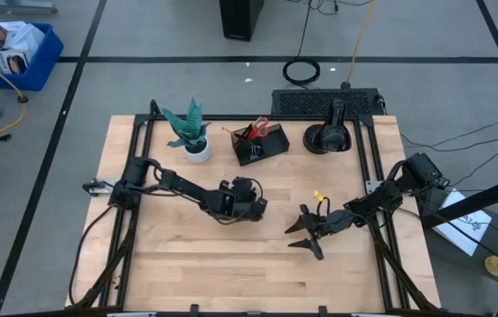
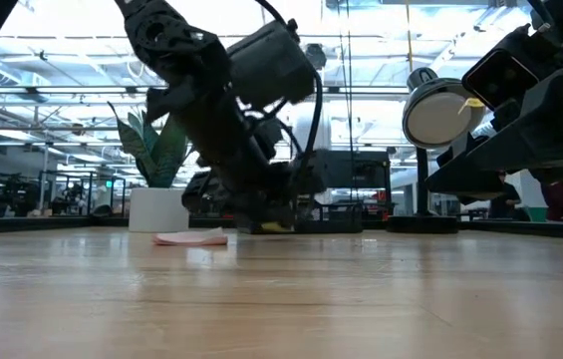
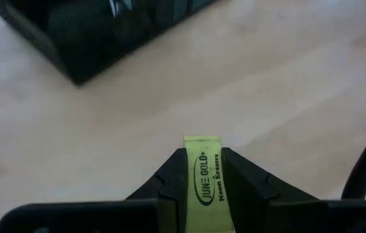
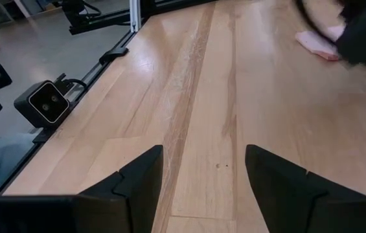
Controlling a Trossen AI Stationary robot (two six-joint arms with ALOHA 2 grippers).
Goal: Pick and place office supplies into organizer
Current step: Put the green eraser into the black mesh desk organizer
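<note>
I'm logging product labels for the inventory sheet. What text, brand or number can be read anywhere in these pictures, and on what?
"JUNE GOLD" on the yellow eraser clamped in the left gripper.
"Neon Erasers" beside it on the same eraser.
Print on the boxes in the blue bin: too small to read.
Nothing else legible.

Bare table (image 1: pixel 187 255) across the front gives you open passage; at the back, plant (image 1: pixel 192 132), organizer (image 1: pixel 261 143) and black domed object (image 1: pixel 330 136) stand in your way.
</note>
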